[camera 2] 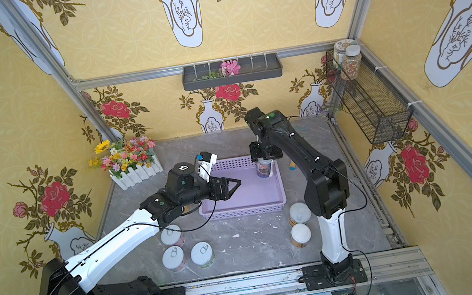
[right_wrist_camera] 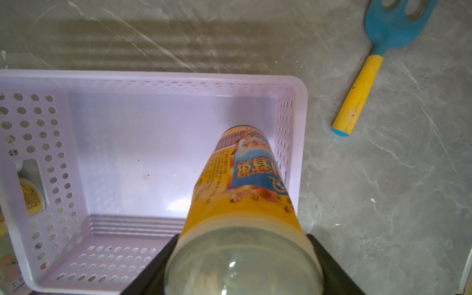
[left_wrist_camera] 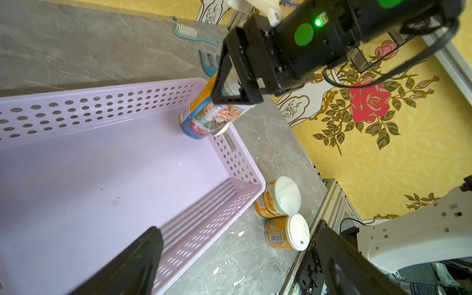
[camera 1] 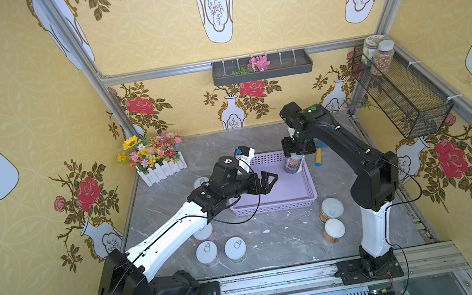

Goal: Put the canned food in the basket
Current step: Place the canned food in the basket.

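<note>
**Item 1: right gripper.** Clenched on the lid end of the tall multicoloured jar and pointing down. You see it from above in both top views. The jar hangs directly below the gripper, inside the basket, at its far right corner and just beside the right wall. In the right wrist view the jar runs from the fingers toward the lavender floor. You cannot tell whether its base touches that floor.

**Item 2: left gripper.** Released, jaws wide, grasping nothing. It hovers over the basket's left half, apart from the jar.

**Item 3: rear orange can and front orange can.** Both white-lidded and upright on the bench. They stand outside the basket near its front right corner, just beside each other.

**Item 4: pull-tab cans, on the bench left of the basket.**
- first pull-tab can
- second pull-tab can, just beside the first
- third pull-tab can, partly under the left arm
- fourth pull-tab can, behind that arm, near the basket's left end

**Item 5: toy fork.** Blue head, yellow handle. It lies on the bench outside the basket's right wall.
</note>
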You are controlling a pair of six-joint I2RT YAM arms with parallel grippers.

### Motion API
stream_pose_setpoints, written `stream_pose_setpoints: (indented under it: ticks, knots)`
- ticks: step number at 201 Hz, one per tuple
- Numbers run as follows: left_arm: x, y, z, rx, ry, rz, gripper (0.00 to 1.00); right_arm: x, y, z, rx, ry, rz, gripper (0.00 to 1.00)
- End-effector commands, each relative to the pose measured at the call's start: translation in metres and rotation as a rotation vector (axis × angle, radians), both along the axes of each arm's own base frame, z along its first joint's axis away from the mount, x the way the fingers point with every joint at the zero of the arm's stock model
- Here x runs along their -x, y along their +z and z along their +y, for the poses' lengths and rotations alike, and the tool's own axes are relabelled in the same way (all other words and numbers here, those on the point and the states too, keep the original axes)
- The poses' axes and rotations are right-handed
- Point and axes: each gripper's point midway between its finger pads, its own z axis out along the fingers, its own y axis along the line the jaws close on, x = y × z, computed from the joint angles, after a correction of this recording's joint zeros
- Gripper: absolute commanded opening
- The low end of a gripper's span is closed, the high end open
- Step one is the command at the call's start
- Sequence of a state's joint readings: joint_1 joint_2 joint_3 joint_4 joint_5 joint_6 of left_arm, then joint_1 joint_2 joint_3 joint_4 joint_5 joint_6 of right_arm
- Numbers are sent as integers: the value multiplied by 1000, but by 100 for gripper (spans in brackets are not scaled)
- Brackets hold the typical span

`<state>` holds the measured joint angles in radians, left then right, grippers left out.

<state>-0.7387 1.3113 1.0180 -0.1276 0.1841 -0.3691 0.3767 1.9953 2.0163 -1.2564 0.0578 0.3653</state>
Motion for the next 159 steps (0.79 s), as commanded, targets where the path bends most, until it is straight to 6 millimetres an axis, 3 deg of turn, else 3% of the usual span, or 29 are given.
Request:
stream_pose_setpoints:
  ticks: [1, 96, 100, 159]
  knots:
    - [5, -3, 2, -9, -24, -15, 100, -18, 1, -4, 12, -16, -42, 52]
    - [7, -21, 6, -59, -23, 2, 100, -41, -30, -5, 21, -33, 7, 50]
    - [7, -21, 6, -59, -23, 2, 100, -46, -24, -4, 13, -33, -14, 50]
    - [-5, -36, 19, -141, 68, 15, 100, -54, -34, -6, 27, -36, 1, 50]
